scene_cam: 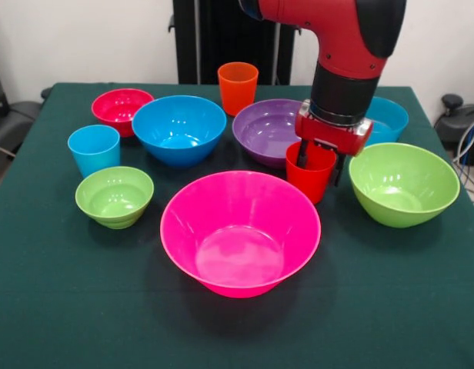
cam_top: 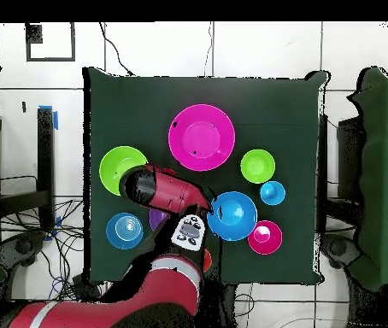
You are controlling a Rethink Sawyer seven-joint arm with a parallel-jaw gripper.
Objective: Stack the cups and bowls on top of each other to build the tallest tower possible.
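Red cup [scene_cam: 310,171]: upright on the desk [scene_cam: 68,307] between purple bowl [scene_cam: 266,129] and large lime bowl [scene_cam: 403,183]; gripper [scene_cam: 320,163] jaws straddle its rim, one inside, one outside; whether pinched cannot be told. Risk: thin glossy wall slips or tips on lifting. Surface: dark green cloth. Room: white wall, tiled floor.
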